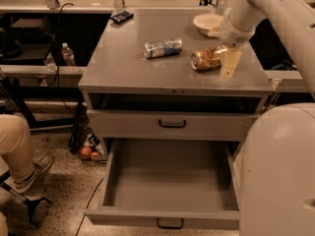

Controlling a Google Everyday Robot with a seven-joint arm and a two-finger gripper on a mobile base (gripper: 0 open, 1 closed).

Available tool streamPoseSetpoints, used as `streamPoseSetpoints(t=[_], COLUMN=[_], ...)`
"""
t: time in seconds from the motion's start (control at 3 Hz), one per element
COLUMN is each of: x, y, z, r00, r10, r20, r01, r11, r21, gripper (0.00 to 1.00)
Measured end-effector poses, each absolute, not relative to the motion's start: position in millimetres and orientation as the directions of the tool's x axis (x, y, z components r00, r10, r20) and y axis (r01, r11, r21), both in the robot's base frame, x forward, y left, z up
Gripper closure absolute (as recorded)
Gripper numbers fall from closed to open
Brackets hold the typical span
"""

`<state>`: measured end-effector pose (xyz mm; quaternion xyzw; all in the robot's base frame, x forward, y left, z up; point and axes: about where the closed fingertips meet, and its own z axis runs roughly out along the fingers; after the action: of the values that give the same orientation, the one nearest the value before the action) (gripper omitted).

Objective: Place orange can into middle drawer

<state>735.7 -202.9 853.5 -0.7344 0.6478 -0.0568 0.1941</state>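
Gripper (pixel 226 60) at orange can (pixel 206 58) (bowl (pixel 206 21) behind)

My fingers (pixel 230 64) sit spread by R end of orange can (pixel 207 58), lying sideways on desk (pixel 123 58) nr bowl (pixel 206 21); middle drawer (pixel 162 216) open below.

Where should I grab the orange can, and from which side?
I'd take the orange can around the middle of its round body, coming down from above and closing front to back. It lies on its side on the cabinet top, long axis running roughly left to right, so its curved flanks are exposed. The gripper sits at its right end.
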Motion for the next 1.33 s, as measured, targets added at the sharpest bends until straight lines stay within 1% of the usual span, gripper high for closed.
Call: streamPoseSetpoints(t=[0.33,1.0,1.33], x=[738.4,739.4,724.6], y=[-200.7,-200.4,-210.0], z=[848.9,851.2,873.3], r00=[0.153,0.140,0.129], r10=[-0.972,-0.969,-0.971], r20=[-0.177,-0.202,-0.199], r01=[-0.933,-0.935,-0.923], r11=[-0.083,-0.062,-0.044], r21=[-0.349,-0.350,-0.382], gripper=[0.17,0.80,0.99])
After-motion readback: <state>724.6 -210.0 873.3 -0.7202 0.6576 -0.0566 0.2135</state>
